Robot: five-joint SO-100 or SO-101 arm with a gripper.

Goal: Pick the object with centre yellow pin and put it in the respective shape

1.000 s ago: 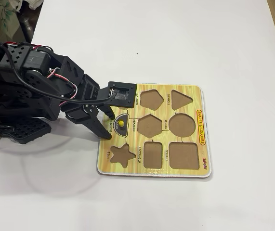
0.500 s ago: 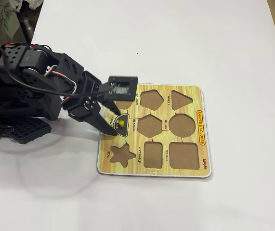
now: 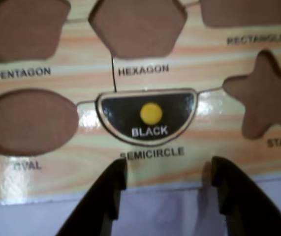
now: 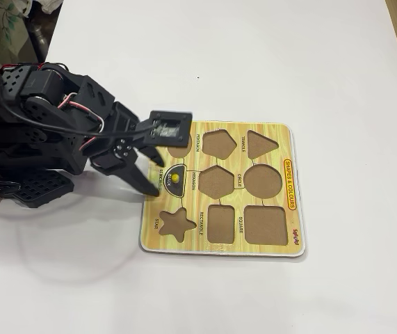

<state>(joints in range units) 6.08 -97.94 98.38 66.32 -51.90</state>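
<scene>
In the wrist view, nearest to the camera, the two dark fingers of the gripper stand apart with an empty gap between them. They hold nothing, and their tips sit at the near edge of the puzzle board, over the word SEMICIRCLE.

Just beyond the tips lies the object with centre yellow pin, a black semicircle with a pale rim and the word BLACK under its knob. It looks seated flat in the semicircle cutout, with its straight edge on the far side, so I judge that the placing is done and the step in hand is to draw the arm away. To do this well, the fingers should remain open and go back or up in a straight line, not sideways, so that no tip catches the knob or pushes the board.

Beside the piece are the oval cutout on the left and the star cutout on the right. Farther away are the pentagon cutout and the hexagon cutout, all empty.

The fixed view shows the gripper at the left edge of the board, on the white table
</scene>
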